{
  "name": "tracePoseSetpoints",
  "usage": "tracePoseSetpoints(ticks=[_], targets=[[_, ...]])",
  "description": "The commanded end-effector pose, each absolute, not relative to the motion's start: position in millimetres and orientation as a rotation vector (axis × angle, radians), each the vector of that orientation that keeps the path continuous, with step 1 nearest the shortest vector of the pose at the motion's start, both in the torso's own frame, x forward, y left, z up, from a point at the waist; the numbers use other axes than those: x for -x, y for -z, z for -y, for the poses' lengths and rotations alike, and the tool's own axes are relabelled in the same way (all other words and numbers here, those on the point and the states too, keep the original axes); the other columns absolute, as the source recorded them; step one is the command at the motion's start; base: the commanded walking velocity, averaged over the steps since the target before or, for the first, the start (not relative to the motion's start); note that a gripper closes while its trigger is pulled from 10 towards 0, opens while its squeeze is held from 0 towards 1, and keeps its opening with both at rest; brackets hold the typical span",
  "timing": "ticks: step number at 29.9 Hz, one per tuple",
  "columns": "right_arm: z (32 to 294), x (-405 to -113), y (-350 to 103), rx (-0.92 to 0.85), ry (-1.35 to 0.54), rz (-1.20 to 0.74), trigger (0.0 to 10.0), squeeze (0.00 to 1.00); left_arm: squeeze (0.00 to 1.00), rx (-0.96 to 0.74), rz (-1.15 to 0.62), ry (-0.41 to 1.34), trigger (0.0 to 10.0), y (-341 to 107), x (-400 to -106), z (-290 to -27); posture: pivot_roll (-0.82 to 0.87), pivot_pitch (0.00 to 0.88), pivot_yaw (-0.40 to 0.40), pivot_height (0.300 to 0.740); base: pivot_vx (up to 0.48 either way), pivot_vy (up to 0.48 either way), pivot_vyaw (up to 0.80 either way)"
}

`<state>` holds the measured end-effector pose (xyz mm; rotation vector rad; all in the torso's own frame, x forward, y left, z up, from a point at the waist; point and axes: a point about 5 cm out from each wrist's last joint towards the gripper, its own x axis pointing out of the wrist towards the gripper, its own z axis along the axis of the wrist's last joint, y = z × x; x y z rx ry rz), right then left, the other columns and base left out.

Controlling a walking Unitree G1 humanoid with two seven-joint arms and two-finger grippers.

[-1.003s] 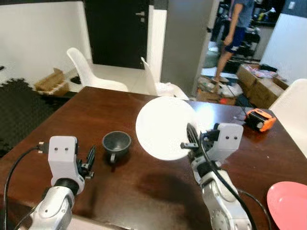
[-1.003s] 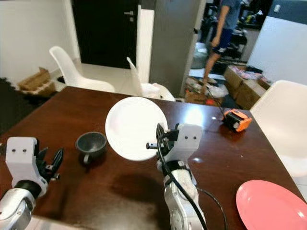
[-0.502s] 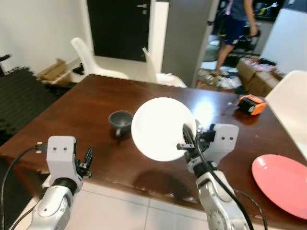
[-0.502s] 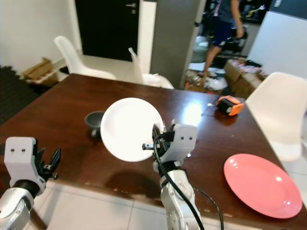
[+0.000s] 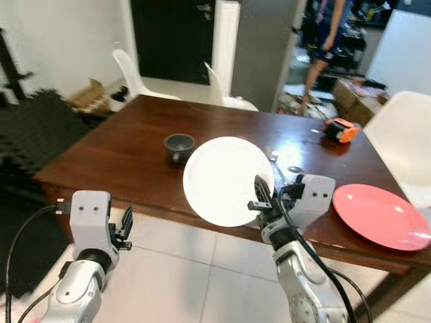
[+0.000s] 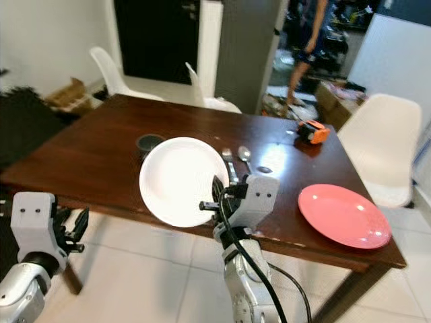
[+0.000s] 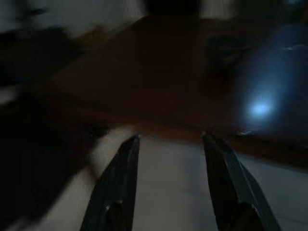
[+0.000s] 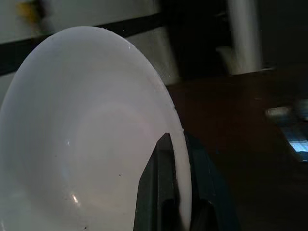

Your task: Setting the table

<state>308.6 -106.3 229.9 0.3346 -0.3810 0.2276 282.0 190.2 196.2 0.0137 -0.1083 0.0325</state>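
Clearly the right gripper (image 5: 258, 199) pinches the white plate (image 5: 225, 180) by its rim, holding it upright before the table (image 5: 128, 151) for carrying; the left gripper (image 7: 169, 159) hangs spread, empty.

We are in the dining area of a lived-in home. A dark wooden dining table (image 6: 101, 155) stands on pale floor tiles (image 6: 168, 282) with white moulded chairs (image 6: 380, 145) around it and a dark door (image 6: 158, 37) behind. Beyond an open doorway, cardboard boxes (image 6: 333, 94) clutter the floor where a person (image 6: 310, 37) stands.
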Motion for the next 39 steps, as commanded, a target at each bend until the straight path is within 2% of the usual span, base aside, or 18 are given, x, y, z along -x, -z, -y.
tracePoseSetpoints(ticks=[1, 39], targets=[[108.4, -308.3, -227.2, -0.356, -0.218, 0.367, 10.0, 0.0, 0.0, -0.022, 0.085, -0.044, 10.0, -191.3, -281.1, -191.7, 0.09, 0.106, 0.037, 0.74, 0.0, 0.0, 0.8], [105.9, -309.4, -221.6, -0.32, -0.24, 0.332, 10.0, 0.0, 0.0, -0.031, 0.052, -0.027, 10.0, -184.7, -281.4, -184.8, 0.09, 0.103, 0.03, 0.74, 0.0, 0.0, 0.79]])
